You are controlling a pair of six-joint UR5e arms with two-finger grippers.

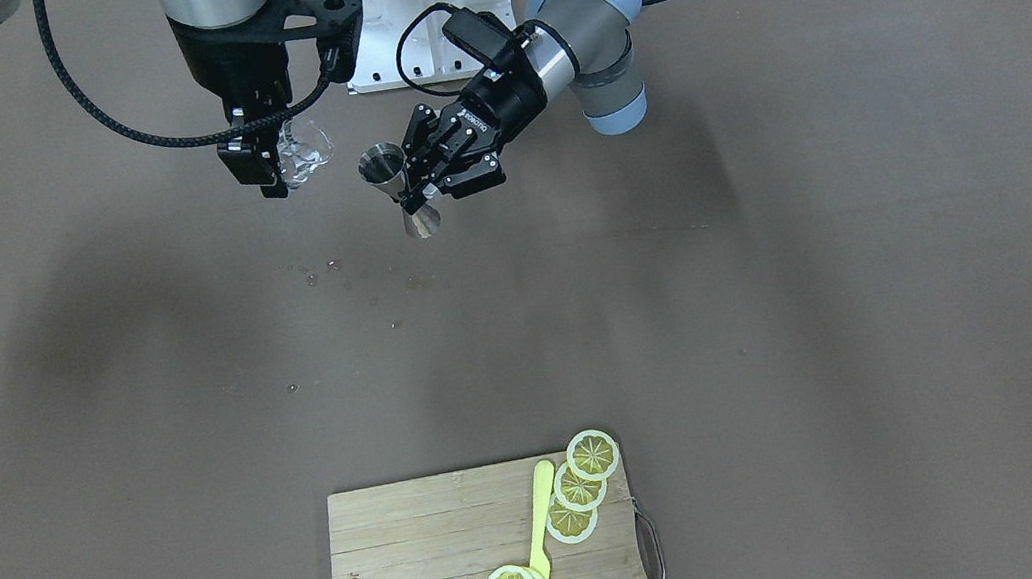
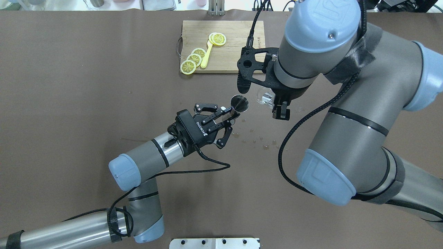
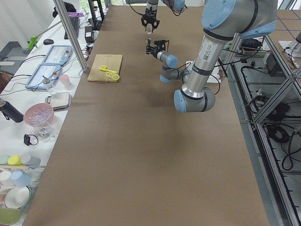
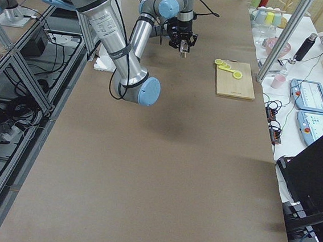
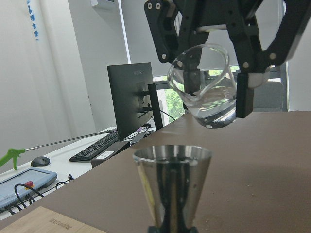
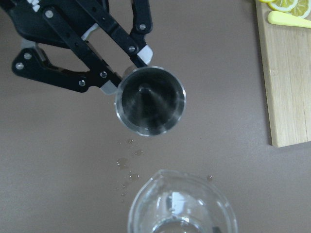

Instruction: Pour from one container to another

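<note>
The left gripper [image 1: 422,194] clamps the silver steel hourglass jigger [image 1: 384,167] at its waist, upright so that its mouth can receive. The right gripper [image 1: 269,168] pinches the clear glass beaker [image 1: 307,149], which holds water, just beside and above the jigger, ready to tip.

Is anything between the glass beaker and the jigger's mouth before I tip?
Nothing visible. The glass beaker in the right gripper hangs higher than, and beside, the jigger held by the left gripper. Only open air lies between them.
</note>
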